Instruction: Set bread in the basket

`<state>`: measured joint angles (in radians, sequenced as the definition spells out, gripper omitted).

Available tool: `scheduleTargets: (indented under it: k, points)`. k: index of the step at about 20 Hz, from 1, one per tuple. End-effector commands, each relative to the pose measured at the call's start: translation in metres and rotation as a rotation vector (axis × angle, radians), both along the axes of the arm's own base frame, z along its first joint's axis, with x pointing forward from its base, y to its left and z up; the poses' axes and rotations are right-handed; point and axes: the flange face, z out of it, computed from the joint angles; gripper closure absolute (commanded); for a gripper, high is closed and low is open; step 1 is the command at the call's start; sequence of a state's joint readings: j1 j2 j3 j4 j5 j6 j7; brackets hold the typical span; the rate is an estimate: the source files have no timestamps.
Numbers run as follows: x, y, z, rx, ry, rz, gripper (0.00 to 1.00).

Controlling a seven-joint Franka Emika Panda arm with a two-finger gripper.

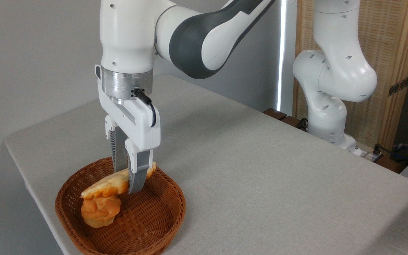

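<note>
The reddish-brown wicker basket [174, 202] sits at the table's front left. The long pale golden bread [104, 186] lies tilted inside it, its left end resting on a round orange-brown bun [99, 212] and its right end up by the far rim. My gripper [128, 182] hangs straight down over the basket with a finger on each side of the loaf. The fingers stand a little apart from it, open. The near finger [137, 177] hides the middle of the bread.
The grey cloth-covered table [253, 177] stretches to the right of the basket. The arm's white base [326, 120] stands at the far right edge. The basket is close to the table's front left edge.
</note>
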<state>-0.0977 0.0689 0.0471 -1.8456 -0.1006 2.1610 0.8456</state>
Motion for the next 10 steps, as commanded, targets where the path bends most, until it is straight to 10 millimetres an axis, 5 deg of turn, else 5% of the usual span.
scheduleTargets:
  k: [1,7,10]
  points:
    - [-0.001,0.001,0.007,-0.018,0.005,0.04,0.0]
    - [-0.001,0.004,0.012,-0.023,-0.002,0.05,0.0]
    - [-0.005,0.016,0.049,-0.067,-0.053,0.145,0.0]
